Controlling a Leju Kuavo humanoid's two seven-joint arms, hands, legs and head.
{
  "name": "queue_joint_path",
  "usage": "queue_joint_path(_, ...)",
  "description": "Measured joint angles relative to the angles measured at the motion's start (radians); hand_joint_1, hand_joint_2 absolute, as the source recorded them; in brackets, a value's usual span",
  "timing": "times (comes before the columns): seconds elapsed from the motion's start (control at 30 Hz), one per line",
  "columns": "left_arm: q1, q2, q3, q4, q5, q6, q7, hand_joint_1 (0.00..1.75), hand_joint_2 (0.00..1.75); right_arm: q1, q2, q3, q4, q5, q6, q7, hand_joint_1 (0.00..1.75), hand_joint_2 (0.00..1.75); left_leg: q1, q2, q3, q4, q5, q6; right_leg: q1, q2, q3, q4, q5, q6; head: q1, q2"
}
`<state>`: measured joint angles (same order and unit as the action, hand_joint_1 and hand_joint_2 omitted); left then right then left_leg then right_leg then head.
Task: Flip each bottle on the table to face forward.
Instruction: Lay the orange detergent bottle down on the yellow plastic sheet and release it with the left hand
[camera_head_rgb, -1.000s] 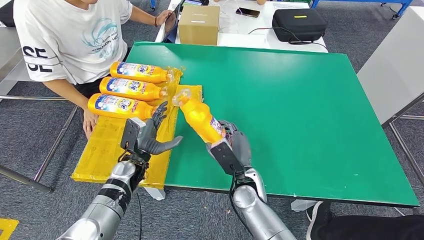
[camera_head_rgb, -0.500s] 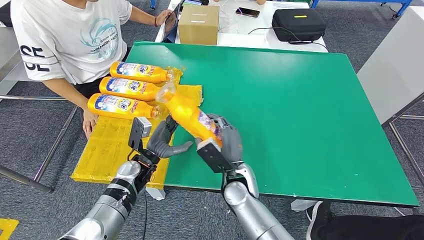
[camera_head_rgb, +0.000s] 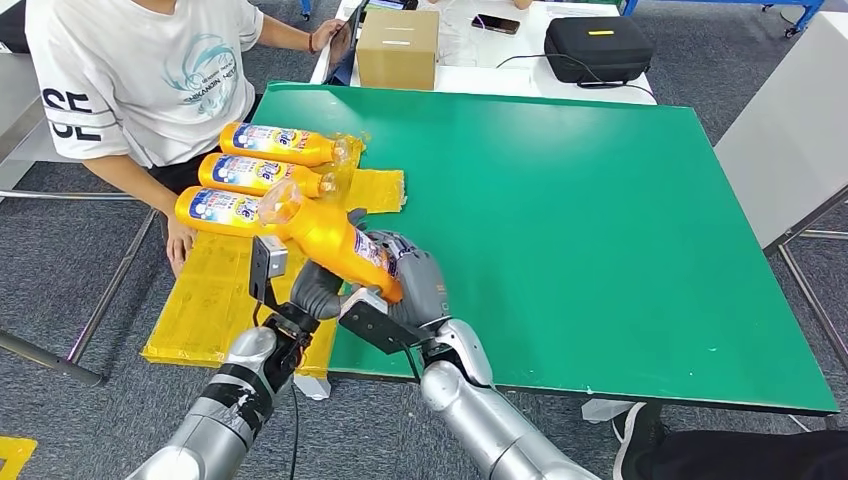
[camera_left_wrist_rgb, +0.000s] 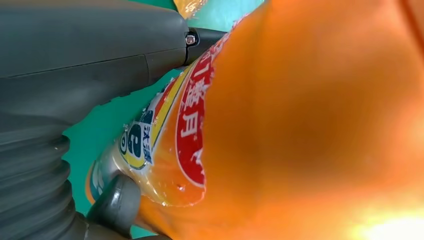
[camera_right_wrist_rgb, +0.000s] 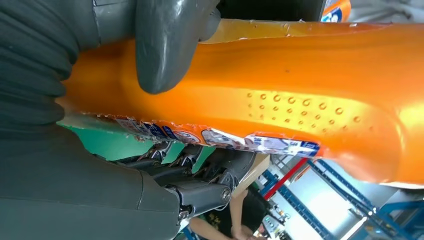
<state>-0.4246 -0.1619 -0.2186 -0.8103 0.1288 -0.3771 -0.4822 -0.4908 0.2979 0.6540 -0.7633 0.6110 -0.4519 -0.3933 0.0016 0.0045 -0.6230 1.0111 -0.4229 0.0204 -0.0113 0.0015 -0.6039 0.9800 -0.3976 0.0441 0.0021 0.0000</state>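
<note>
orange bottle (camera_head_rgb: 330, 243), red-and-white chinese label

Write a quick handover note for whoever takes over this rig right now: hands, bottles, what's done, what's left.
Right hand grips the orange bottle, tilted in the air with its cap end toward the yellow mat.
Left hand is under that bottle, touching it; whether it has a grip I cannot tell.
Three bottles lie side by side on the mat, labels up, near the seated person.
Done: those three appear to be faced.
Left: turn the held bottle label-up and lay it down, probably beside the others.
</note>
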Motion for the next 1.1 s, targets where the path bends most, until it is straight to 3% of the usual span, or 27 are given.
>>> queue_joint_path(0.03,0.003,0.001,0.000,-0.003,0.002,0.000,0.000,0.00,1.75,-0.001,0.001,0.003,0.003,-0.001,0.003,0.000,1.75,1.75,0.000,0.000,0.000,0.000,0.000,0.000,0.000,0.000,0.000,0.000,0.000,0.000,0.000,0.000)
queue_joint_path(0.17,0.013,0.002,0.000,-0.015,0.026,0.000,0.002,1.68,1.75,-0.005,0.002,0.016,0.010,-0.007,0.019,0.000,1.75,1.75,0.000,0.000,0.000,0.000,0.000,0.000,0.000,0.000,0.000,0.000,0.000,0.000,0.000,0.000)
queue_joint_path(0.2,0.016,0.002,0.000,-0.019,0.036,0.001,0.003,1.75,1.75,-0.005,0.003,0.020,0.011,-0.010,0.020,0.001,1.75,1.75,0.000,0.000,0.000,0.000,0.000,0.000,0.000,0.000,0.000,0.000,0.000,0.000,0.000,0.000)
queue_joint_path(0.67,0.062,0.002,0.015,-0.094,0.101,0.028,0.003,1.75,1.75,-0.005,0.010,0.040,0.014,-0.043,0.019,0.001,1.75,1.75,0.000,0.001,0.000,0.000,0.000,0.000,0.000,0.000,-0.001,0.000,0.000,0.000,0.000,0.000)
queue_joint_path(0.7,0.065,0.002,0.016,-0.099,0.104,0.030,0.004,1.75,1.75,-0.005,0.011,0.040,0.014,-0.044,0.019,0.001,1.41,1.75,0.000,0.001,0.000,0.000,0.000,0.000,0.000,0.000,-0.001,0.000,0.000,0.000,0.000,0.000)
queue_joint_path(0.8,0.071,0.002,0.020,-0.114,0.109,0.035,0.005,1.75,1.75,-0.005,0.012,0.040,0.014,-0.043,0.014,0.002,0.10,1.75,0.000,0.001,0.000,0.000,0.000,0.000,0.000,0.000,-0.001,0.000,0.000,0.000,0.000,0.000)
queue_joint_path(0.83,0.072,0.002,0.020,-0.119,0.110,0.038,0.006,1.75,1.75,-0.003,0.013,0.040,0.014,-0.043,0.008,0.003,0.00,1.75,0.000,0.001,0.000,0.000,0.000,0.000,0.000,0.000,-0.001,0.000,0.000,0.000,0.000,0.000)
queue_joint_path(1.1,0.069,0.004,0.029,-0.160,0.013,0.188,-0.039,1.75,1.75,0.035,0.014,0.011,-0.014,-0.069,-0.118,0.002,0.00,1.75,0.000,0.000,-0.001,0.000,0.000,0.000,0.000,0.000,-0.001,0.000,0.000,0.000,0.000,0.000)
